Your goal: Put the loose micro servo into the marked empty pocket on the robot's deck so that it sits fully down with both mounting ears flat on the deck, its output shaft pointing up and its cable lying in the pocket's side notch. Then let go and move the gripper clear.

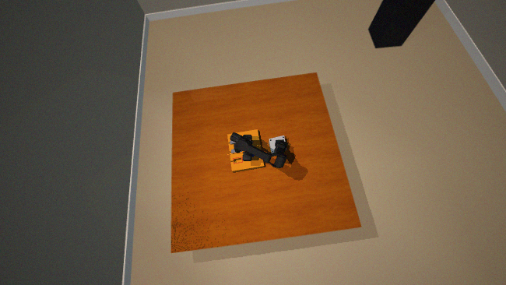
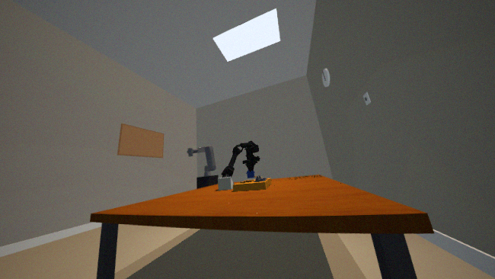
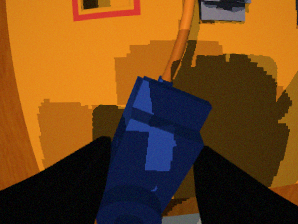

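The blue micro servo [image 3: 167,112] [image 2: 250,174] is between the two black fingers of my gripper [image 3: 153,151] [image 2: 250,170], which is shut on its sides. In the exterior view the servo shows just above the orange deck [image 2: 249,187] [image 1: 243,168] [image 3: 45,65]. In the wrist view it is slanted, with its round boss at the bottom; its shaft tip is not clear. Its orange cable [image 3: 185,25] runs from its far end up the picture. The marked pocket's red outline [image 3: 106,16] lies up and left of the servo, partly cut off by the wrist view.
A grey part [image 3: 222,13] sits on the deck right of the cable. A pale box [image 1: 277,141] [image 2: 225,184] stands beside the deck, near the arm's base. The arm [image 1: 253,149] covers part of the deck in the top view, and shadows darken the deck around the servo.
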### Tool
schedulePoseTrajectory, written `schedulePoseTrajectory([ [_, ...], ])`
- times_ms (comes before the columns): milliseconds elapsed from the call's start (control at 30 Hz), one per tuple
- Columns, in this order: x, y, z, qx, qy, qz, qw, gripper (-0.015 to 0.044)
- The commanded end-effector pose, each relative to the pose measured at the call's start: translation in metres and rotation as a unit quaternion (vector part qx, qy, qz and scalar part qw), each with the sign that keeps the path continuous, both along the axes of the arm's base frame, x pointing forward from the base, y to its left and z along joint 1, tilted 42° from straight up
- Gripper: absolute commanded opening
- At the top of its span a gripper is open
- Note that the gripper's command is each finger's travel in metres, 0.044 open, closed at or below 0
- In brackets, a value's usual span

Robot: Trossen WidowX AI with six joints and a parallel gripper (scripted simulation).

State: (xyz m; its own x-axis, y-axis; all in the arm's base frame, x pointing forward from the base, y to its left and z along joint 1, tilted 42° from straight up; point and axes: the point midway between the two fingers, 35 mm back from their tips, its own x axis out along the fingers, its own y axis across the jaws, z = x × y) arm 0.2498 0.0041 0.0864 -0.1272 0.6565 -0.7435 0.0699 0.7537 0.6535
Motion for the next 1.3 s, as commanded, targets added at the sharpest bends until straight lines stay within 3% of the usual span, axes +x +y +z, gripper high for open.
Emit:
schedulePoseTrajectory([
  [0,-0.001,0.001,0.004,-0.002,-0.002,-0.001,1.000,0.0000],
  [900,-0.007,0.018,0.020,0.008,-0.053,0.057,0.997,0.0000],
  [1267,0.030,0.024,0.019,0.008,-0.054,0.057,0.997,0.0000],
])
